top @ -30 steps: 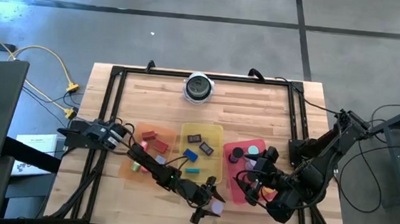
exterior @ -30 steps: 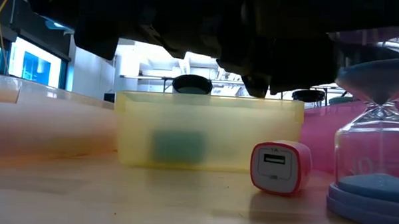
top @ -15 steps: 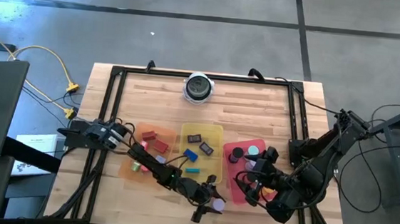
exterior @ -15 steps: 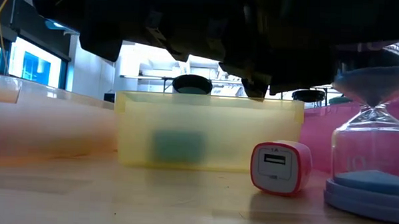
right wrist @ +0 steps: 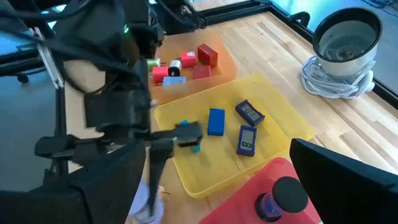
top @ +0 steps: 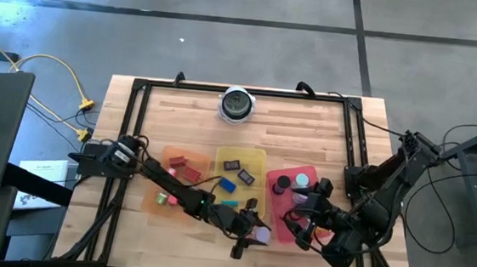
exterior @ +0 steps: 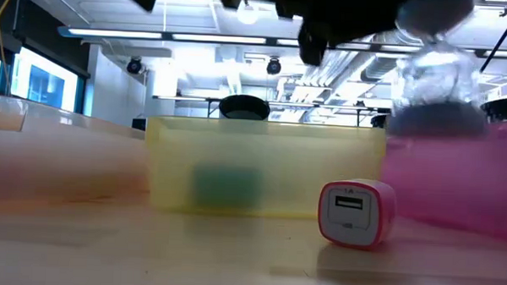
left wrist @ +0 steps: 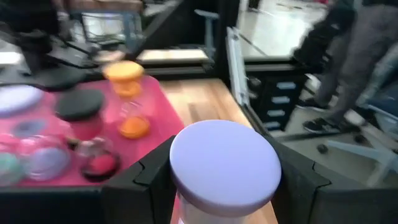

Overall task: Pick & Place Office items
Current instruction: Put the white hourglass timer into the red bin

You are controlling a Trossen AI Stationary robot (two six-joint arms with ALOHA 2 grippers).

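The left gripper (top: 252, 234) pinches a purple-capped clear hourglass (left wrist: 225, 167), lifted off the wooden table (top: 189, 113) beside the red translucent tray (top: 284, 178). The right gripper (top: 301, 232) hangs over that tray; its jaws are spread wide.

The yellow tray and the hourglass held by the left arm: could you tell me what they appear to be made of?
The yellow tray looks like translucent plastic with a matt finish: a teal shape shows blurred through its wall. The hourglass, shut between the left gripper fingers, has a smooth, opaque lavender cap, probably plastic; its bulb looks clear, glass or acrylic, which cannot be told.
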